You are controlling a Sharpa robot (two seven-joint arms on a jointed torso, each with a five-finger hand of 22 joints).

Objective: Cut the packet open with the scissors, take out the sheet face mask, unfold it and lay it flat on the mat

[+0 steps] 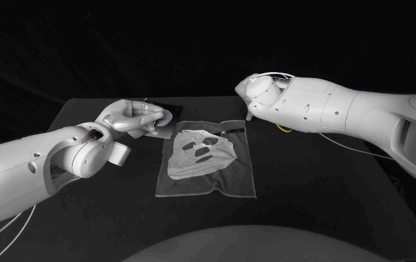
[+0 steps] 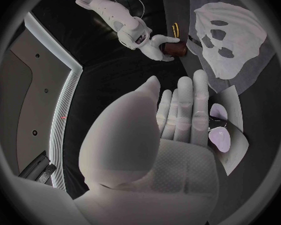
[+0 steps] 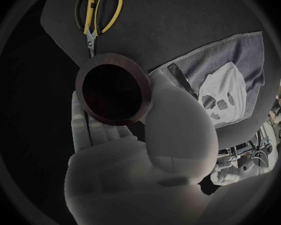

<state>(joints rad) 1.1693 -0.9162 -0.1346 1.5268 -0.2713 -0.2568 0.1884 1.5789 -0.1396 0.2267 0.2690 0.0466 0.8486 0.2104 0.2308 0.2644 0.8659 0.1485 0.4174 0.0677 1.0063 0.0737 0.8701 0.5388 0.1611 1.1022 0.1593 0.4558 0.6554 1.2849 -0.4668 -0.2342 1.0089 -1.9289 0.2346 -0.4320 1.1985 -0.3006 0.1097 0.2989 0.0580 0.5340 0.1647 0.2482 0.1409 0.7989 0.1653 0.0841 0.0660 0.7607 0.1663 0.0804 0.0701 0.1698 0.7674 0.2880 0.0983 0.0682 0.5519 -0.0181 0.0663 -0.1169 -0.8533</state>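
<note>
Mask (image 1: 204,149) unfolded, flat on mat (image 1: 208,187) mid-desk (image 1: 329,178); task looks nearly done. Left hand (image 1: 131,118) is empty above cut packet (image 1: 161,132); right hand (image 3: 147,155) holds dark round cup (image 3: 112,92).

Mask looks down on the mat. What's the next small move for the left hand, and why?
Probably lower the left hand and leave the packet on the table beside the mat. The mask lies spread open on the mat, so the packet seems leftover; the right hand holds a dark cup.
</note>
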